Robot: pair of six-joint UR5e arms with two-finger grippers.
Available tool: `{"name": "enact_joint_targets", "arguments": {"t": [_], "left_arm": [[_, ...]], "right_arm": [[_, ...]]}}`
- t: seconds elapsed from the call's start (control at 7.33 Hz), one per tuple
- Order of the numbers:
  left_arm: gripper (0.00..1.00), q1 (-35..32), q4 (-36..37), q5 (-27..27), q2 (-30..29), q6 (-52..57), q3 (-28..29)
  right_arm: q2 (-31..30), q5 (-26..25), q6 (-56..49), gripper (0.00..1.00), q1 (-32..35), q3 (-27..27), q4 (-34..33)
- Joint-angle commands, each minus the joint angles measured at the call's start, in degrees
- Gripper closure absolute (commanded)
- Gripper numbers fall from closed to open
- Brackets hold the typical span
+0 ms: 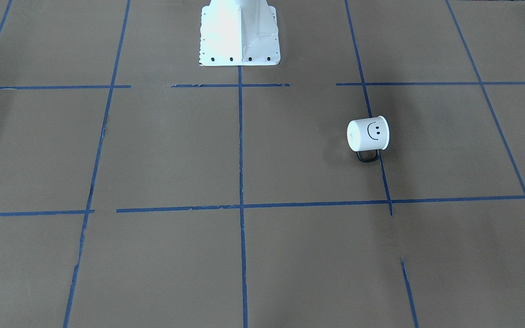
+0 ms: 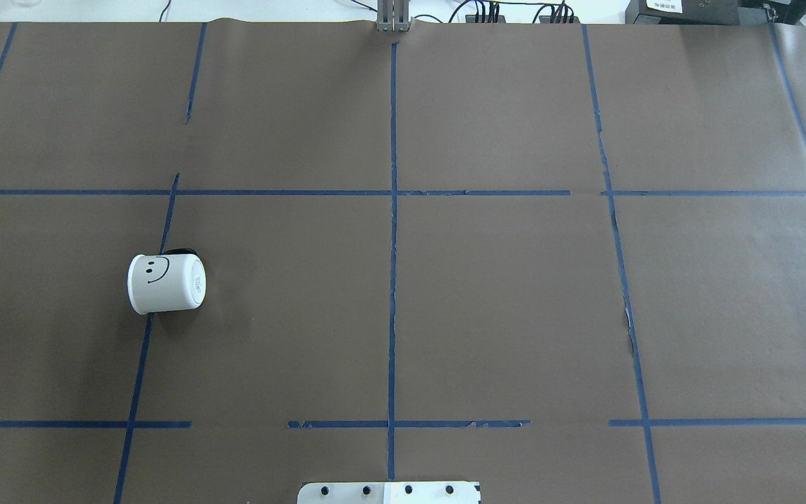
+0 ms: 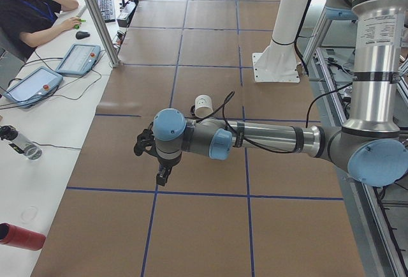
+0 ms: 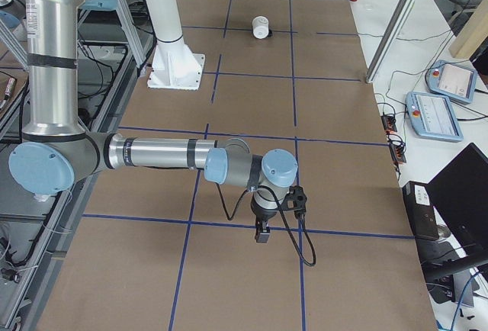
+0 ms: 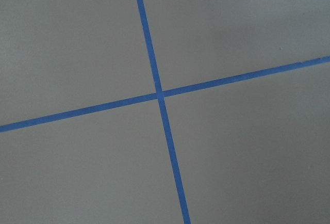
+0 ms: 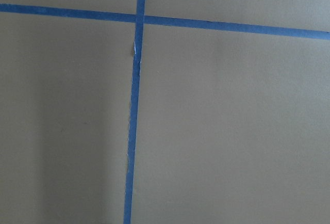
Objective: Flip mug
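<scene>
White mug (image 1: 367, 134), black smiley, black handle (image 1: 368, 156)

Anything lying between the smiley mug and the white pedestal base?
Nothing: in the front-facing view only brown paper with blue tape lines separates the small white smiley-face mug from the white metal pedestal base.

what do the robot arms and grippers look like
Both arms are silver metal tubes with rounded light-blue joint caps and grey joint housings. The left arm and right arm each carry a loose black cable to a small black gripper: left gripper, right gripper.
</scene>
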Motion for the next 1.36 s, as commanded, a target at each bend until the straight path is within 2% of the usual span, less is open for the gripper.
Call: {"name": "enact_joint_targets", "arguments": {"t": [0.0, 0.14, 0.55, 0.68, 0.82, 0.95, 1.23], "left_arm": [[0.0, 0.02, -8.24, 1.06, -3.06, -0.1, 1.52], [0.0, -0.07, -13.77, 4.28, -5.78, -3.32, 2.14], [0.0, -0.07, -23.64, 5.28, -5.11, -13.87, 1.71], [0.0, 0.89, -29.07, 5.71, -4.84, -17.3, 1.27], [0.0, 3.51, -35.47, 5.72, -1.45, -20.9, 1.35], [0.0, 7.1, -40.41, 8.33, -0.89, -29.29, 1.27], [0.0, 17.28, -45.45, 16.58, -0.88, -45.12, 1.18]], "right_arm": [[0.03, 0.0, 0.0, 0.0, 0.0, 0.0, 0.0], [0.03, 0.0, 0.0, 0.0, 0.0, 0.0, 0.0], [0.03, 0.0, 0.0, 0.0, 0.0, 0.0, 0.0], [-0.06, 0.0, 0.0, 0.0, 0.0, 0.0, 0.0], [0.03, 0.0, 0.0, 0.0, 0.0, 0.0, 0.0], [0.03, 0.0, 0.0, 0.0, 0.0, 0.0, 0.0], [-0.06, 0.0, 0.0, 0.0, 0.0, 0.0, 0.0]]}}
